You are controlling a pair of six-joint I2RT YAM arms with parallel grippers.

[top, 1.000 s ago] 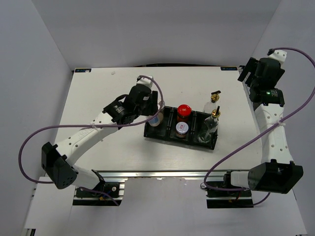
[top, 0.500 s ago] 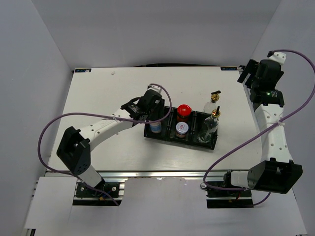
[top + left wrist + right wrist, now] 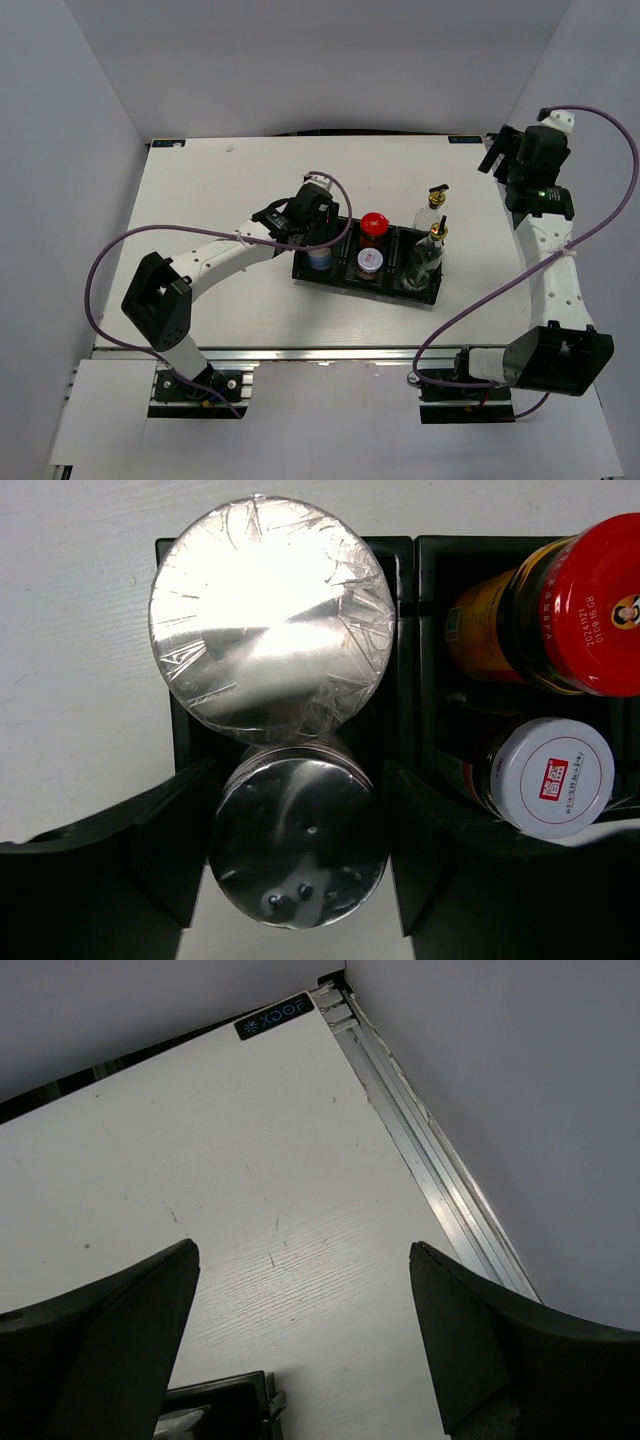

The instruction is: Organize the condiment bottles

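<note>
One white table (image 3: 200,190), grey walls (image 3: 300,60), red-capped jar (image 3: 373,226)

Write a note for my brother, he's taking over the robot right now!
Left pincer: straddling the near silver shaker in the tray's left compartment; gripping or not, unclear.
Right pincer: open, empty, over the table's far right corner.
Done: foil-topped shaker in the same compartment; red-capped jar and white-lidded shaker in the middle; two glass bottles in the right.
</note>
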